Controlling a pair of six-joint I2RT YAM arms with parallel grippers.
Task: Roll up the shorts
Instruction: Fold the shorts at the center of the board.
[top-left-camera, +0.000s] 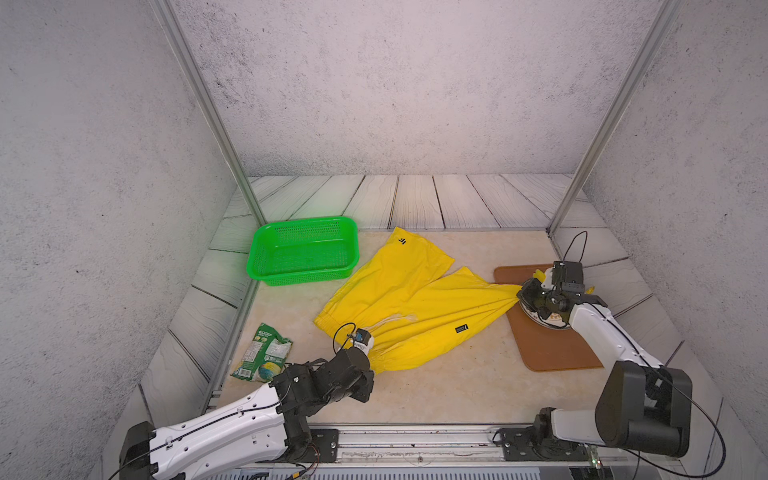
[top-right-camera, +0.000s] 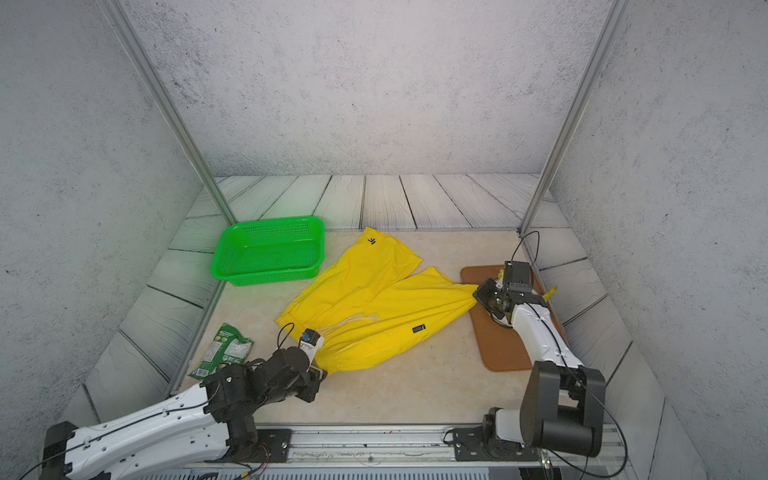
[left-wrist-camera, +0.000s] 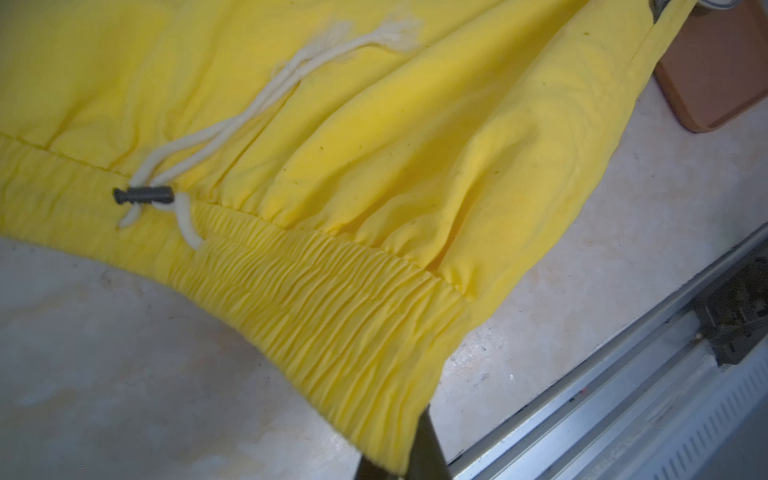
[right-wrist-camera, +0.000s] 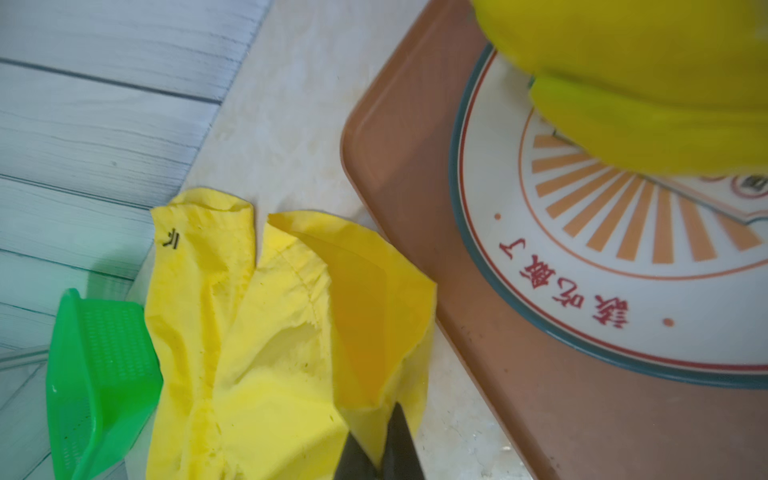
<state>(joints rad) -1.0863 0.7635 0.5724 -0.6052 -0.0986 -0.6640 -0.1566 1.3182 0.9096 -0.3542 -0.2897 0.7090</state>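
The yellow shorts (top-left-camera: 409, 301) (top-right-camera: 374, 297) lie stretched across the middle of the beige mat in both top views. My left gripper (top-left-camera: 369, 348) (top-right-camera: 319, 353) is shut on the elastic waistband (left-wrist-camera: 316, 303) at the near edge; in the left wrist view the dark jaws (left-wrist-camera: 395, 465) pinch the ribbed band. A white drawstring (left-wrist-camera: 232, 124) trails over the fabric. My right gripper (top-left-camera: 521, 293) (top-right-camera: 478, 293) is shut on a bunched leg hem at the right, and the right wrist view shows its jaws (right-wrist-camera: 380, 461) closed on a fold of the shorts (right-wrist-camera: 249, 353).
A green basket (top-left-camera: 303, 249) stands at the back left. A green snack packet (top-left-camera: 262, 353) lies by my left arm. Under my right gripper a brown tray (top-left-camera: 548, 345) (right-wrist-camera: 415, 145) carries a printed plate (right-wrist-camera: 490, 187) with bananas (right-wrist-camera: 644, 83). A metal rail (top-left-camera: 415, 440) runs along the front.
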